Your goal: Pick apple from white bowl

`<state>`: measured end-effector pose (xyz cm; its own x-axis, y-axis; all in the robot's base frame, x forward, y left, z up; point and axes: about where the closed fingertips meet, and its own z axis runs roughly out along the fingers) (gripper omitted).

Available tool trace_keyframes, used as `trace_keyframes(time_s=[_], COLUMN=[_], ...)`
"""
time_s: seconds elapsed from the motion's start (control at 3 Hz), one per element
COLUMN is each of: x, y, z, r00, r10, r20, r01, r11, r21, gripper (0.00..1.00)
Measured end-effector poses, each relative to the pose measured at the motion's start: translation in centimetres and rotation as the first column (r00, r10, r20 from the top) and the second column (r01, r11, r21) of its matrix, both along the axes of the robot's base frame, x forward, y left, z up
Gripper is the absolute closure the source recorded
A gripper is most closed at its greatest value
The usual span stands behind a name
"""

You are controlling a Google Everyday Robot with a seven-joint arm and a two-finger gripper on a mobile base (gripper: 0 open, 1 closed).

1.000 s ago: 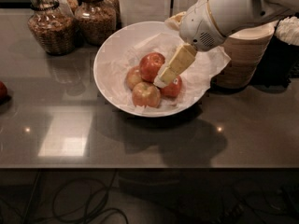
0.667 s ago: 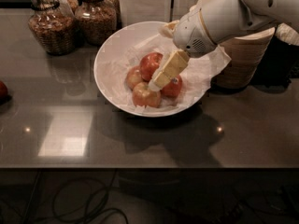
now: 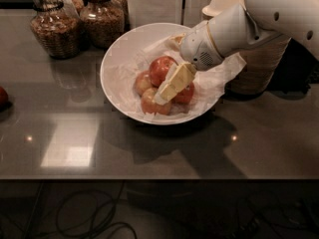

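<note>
The white bowl (image 3: pixel 119 59) is wide and shallow, lined with crumpled white paper, and stands at the middle of the dark counter. Several apples lie in it. The apple (image 3: pixel 160 67) is the largest, deep red one at the back of the pile. A paler apple (image 3: pixel 142 82) lies to its left, another (image 3: pixel 152 105) at the front, and a red one (image 3: pixel 186 94) at the right, partly hidden. My gripper (image 3: pixel 168 88) reaches down from the upper right into the bowl, its tip over the front apple, just right of the deep red apple.
Two glass jars (image 3: pixel 52 26) with brown contents stand at the back left. A stack of beige bowls (image 3: pixel 259 68) stands right of the white bowl, behind my arm (image 3: pixel 259 19). A red object (image 3: pixel 2 96) shows at the left edge. Cables lie below the counter's front edge.
My gripper has moved left and lower over the apples, from the right side of the pile toward the front apple. The apples and bowl have not moved.
</note>
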<state>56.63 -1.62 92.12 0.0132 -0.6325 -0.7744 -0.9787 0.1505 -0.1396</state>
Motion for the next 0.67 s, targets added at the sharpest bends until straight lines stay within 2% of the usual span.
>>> trace_keyframes(time_s=[0.33,0.67], x=[-0.51,-0.52], y=[-0.06,-0.05], z=[-1.03,-1.03], r00=[0.9998,0.9998], r10=[-0.002,-0.002], r20=[-0.021,-0.021], r01=[0.002,0.002], r11=[1.0,1.0], r21=[0.004,0.004], gripper=[0.14,0.35])
